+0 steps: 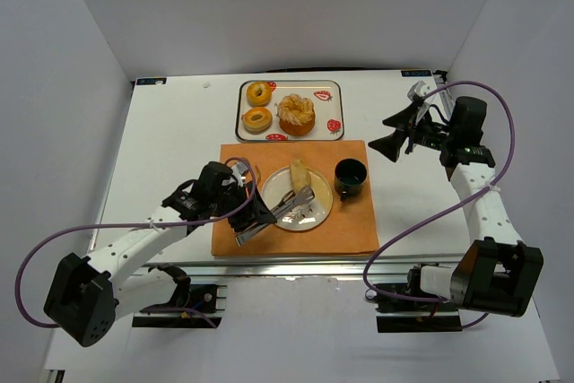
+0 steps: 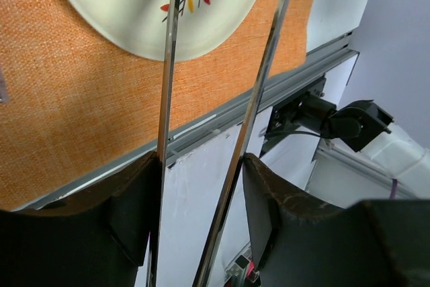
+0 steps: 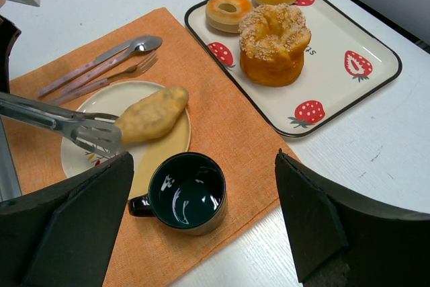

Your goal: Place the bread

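Note:
The bread (image 1: 299,176), a golden-tan oval roll, lies on the cream plate (image 1: 320,213); it also shows in the right wrist view (image 3: 151,113). My left gripper (image 1: 247,221) is part open, holding metal tongs (image 1: 287,206), with both tong arms (image 2: 165,99) held between my fingers (image 2: 269,199). The tong tips (image 3: 94,136) are slightly apart and rest over the plate (image 3: 161,152) right at the roll's end. My right gripper (image 1: 395,134) is open and empty, held above the table to the right of the mat.
A dark mug (image 1: 350,177) stands on the orange placemat (image 1: 350,230) right of the plate. A strawberry tray (image 1: 337,110) behind holds two ring doughnuts (image 1: 259,93) and a frosted pastry (image 1: 296,114). A fork and spoon (image 3: 101,68) lie left of the plate.

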Controlling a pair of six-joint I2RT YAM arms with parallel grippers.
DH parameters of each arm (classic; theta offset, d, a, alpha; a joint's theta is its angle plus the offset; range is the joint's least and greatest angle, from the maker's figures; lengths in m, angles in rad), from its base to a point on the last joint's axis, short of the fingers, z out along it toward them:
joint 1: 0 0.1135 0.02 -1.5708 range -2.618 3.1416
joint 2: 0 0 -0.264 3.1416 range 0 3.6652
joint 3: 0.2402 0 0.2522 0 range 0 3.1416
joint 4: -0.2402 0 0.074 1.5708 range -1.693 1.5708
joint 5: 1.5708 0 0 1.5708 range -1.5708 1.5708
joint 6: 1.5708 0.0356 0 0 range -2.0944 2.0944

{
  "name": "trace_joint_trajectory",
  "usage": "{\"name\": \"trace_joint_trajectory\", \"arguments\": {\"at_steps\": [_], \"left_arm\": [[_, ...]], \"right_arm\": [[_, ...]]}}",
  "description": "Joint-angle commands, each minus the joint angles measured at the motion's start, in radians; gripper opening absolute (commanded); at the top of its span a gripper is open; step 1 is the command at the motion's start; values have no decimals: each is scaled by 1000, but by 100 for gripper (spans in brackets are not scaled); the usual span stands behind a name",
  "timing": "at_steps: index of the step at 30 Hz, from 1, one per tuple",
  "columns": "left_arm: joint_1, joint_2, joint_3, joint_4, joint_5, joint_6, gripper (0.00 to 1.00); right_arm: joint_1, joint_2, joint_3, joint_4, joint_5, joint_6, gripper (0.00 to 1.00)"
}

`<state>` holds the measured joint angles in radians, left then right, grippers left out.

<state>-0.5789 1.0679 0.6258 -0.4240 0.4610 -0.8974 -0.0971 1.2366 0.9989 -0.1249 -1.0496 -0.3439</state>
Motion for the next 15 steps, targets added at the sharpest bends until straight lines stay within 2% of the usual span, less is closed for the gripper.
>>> {"name": "trace_joint_trajectory", "arguments": {"at_steps": [1, 4, 8, 13, 15], "left_arm": [[2, -14, 28, -32, -4, 26, 62], [2, -25, 32, -59, -18, 29, 62], [5, -75, 46, -177, -84, 32, 59], [22, -207, 68, -303, -174, -5, 37], [28, -238, 89, -328, -186, -17, 34]], "right_arm": [[-1, -17, 15, -4, -7, -9, 89], [-1, -11, 23, -4, -10, -9, 89], [-1, -5, 30, -4, -10, -9, 89], [-3, -3, 23, 4, -15, -6, 89], [-1, -3, 20, 10, -20, 0, 89]]}}
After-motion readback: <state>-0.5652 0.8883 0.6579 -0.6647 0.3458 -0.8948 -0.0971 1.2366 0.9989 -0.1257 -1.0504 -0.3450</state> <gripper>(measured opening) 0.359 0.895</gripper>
